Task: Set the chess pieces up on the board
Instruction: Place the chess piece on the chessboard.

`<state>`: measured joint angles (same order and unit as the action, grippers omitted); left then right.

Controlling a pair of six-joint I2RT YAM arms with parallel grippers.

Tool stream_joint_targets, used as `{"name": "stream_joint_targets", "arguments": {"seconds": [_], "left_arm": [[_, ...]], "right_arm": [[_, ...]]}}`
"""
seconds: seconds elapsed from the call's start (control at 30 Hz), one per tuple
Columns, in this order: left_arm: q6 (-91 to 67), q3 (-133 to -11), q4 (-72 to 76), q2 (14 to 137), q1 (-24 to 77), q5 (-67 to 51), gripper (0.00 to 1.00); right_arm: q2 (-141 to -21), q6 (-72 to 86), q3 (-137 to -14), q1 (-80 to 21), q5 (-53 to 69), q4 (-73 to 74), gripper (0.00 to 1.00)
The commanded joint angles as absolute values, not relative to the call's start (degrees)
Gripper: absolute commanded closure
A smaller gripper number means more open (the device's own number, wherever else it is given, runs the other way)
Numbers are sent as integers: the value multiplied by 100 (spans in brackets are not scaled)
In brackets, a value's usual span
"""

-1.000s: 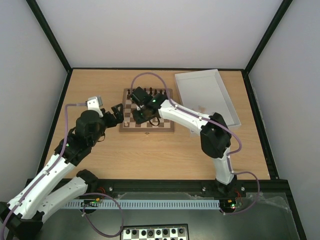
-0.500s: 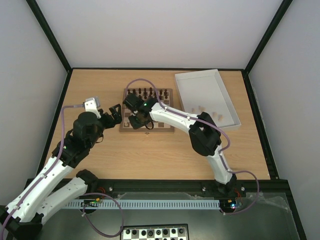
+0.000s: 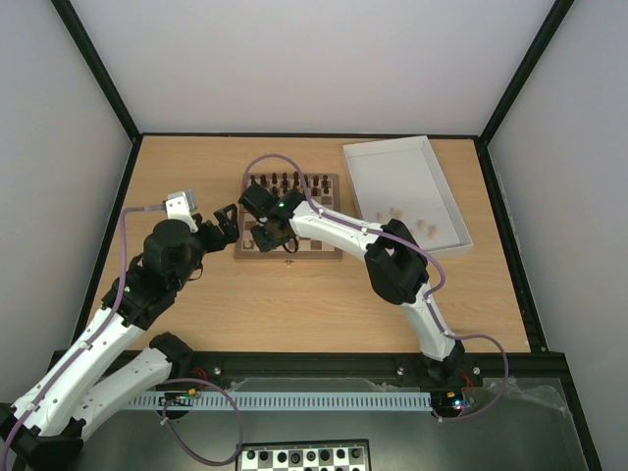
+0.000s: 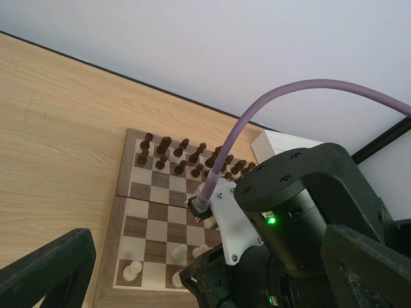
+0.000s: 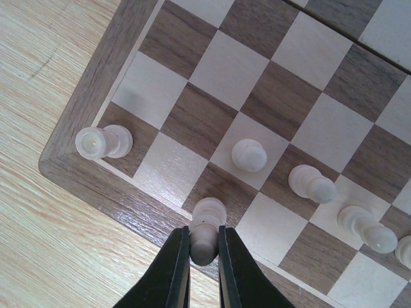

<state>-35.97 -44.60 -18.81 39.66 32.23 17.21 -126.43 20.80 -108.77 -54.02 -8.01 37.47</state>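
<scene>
Pinching one of the chess pieces (image 5: 207, 217) across its body, the right claw (image 5: 204, 247) is closed almost fully on it over the nearest rank of the board (image 5: 96, 90), close to the left corner. I cannot tell whether the piece is touching the wood.

I judge these small figures to be light, stiff, turned wood. They are smooth and round, so one can swivel or squirt out of a two-sided pinch, and on its narrow foot it will topple at a nudge. The best hold is at the waist under the head, with the piece upright and the jaws square to it. It should be let go only once the foot is flat on its square.

Just beside the board's left edge, the left claw (image 3: 229, 228) hangs over the bench (image 3: 177, 167), spread wide with nothing in it.

A little farther in, a pale rook (image 5: 103, 142) stands upright in the corner square. A pawn (image 5: 249, 155) and two more pale pieces (image 5: 311, 184) stand along the next row, close enough to be knocked.

Beyond the bare middle squares, the dark pieces (image 4: 168, 154) fill the far two ranks. Off to the right, the white tray (image 3: 368, 167) holds a few pale figures (image 3: 395, 209) yet to be placed.
</scene>
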Motion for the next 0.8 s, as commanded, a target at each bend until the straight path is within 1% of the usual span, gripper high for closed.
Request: {"name": "stream_joint_targets", "arguments": {"seconds": [0.0,0.47,0.53,0.67,0.77], "left_arm": [[-3519,-4424,-1951,3930,3219,1803,1],[-3519,-4410,-1969,3917,3221,1809,1],[-3524,-4416,-1966,3914,3222,1811,0],[-3516,-4414,-1950,3932,3220,1811,1],[-3515,-4411,-1950,3944,3221,1818,0]], "right_arm": [[-12752,2039,-11055,-5414,-922,4046,98],[-12839,2039,-11026,-5396,-915,4013,95],[-12856,2039,-11024,-5378,-914,4013,93],[-12876,2048,-11019,-5366,-890,4000,92],[-12894,2057,-11013,-5361,-891,3993,87]]}}
